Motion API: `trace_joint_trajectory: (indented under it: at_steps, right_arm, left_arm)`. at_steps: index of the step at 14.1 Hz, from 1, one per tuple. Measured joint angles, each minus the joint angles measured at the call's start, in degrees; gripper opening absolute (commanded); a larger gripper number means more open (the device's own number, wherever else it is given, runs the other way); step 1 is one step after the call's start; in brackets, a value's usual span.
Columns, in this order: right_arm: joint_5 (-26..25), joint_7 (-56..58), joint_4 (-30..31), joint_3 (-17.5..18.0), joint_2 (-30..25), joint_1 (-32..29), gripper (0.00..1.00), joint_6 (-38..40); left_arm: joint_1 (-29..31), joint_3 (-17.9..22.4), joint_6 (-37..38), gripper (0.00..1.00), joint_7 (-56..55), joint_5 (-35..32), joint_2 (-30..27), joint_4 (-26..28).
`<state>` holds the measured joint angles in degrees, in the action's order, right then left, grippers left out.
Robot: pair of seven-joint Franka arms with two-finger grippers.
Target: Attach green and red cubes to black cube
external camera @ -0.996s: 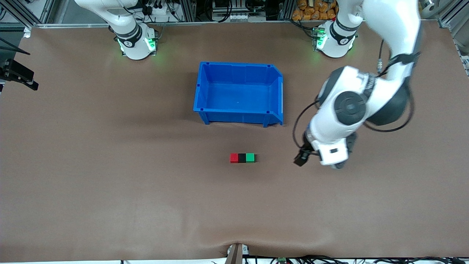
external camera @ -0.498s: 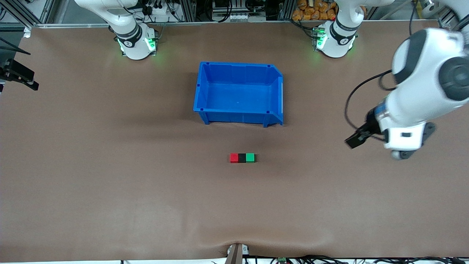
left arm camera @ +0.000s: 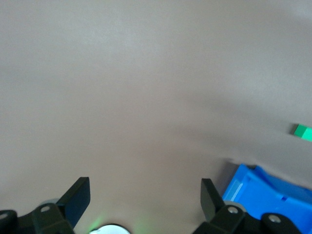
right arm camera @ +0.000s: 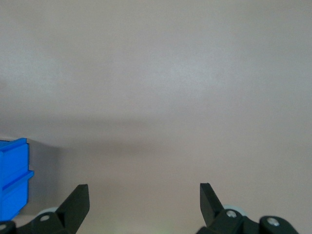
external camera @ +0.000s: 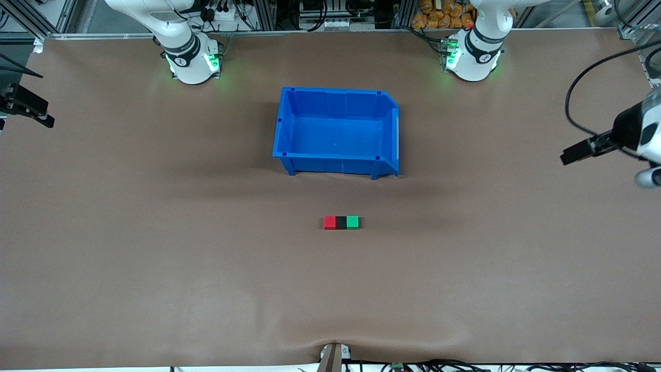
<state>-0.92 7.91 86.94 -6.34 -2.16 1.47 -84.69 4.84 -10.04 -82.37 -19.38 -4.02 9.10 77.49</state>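
The red cube (external camera: 329, 222), the black cube (external camera: 341, 222) and the green cube (external camera: 352, 222) lie in one touching row on the table, the black one in the middle, nearer to the front camera than the blue bin. My left gripper (external camera: 576, 153) is open and empty, high over the table top toward the left arm's end, well away from the cubes. Its wrist view (left arm camera: 145, 195) shows the green cube (left arm camera: 303, 131) at the frame edge. My right gripper (external camera: 30, 107) is open and empty (right arm camera: 145, 200) at the right arm's end, where it waits.
An empty blue bin (external camera: 285, 129) stands mid-table between the cubes and the arm bases; it also shows in the left wrist view (left arm camera: 265, 192) and the right wrist view (right arm camera: 12, 178). Brown table surface lies all round the cubes.
My left arm has swung away from beside the cube row toward the left arm's end of the table. The cubes and the right gripper have not moved.
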Motion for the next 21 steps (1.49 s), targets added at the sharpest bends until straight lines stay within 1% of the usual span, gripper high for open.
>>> trace_joint_trajectory:
  at_steps: [5, 15, 21]
  right_arm:
    - [0.0, 0.0, 0.0, 0.0, 0.0, 0.0, 1.00, 0.0]
    - [0.0, 0.1, 0.0, 0.0, 0.0, 0.0, 1.00, 0.0]
    - [0.0, 0.1, 0.0, 0.2, 0.0, 0.0, 1.00, 0.0]
  left_arm:
    - [-0.2, -0.2, 0.2, 1.00, 1.3, 0.0, -2.9, 0.5]
    - [0.9, 0.1, 0.2, 1.00, 3.4, 0.0, -4.3, 0.9]
    - [0.5, -0.1, -0.1, 1.00, 3.9, 0.1, -8.1, 5.2]
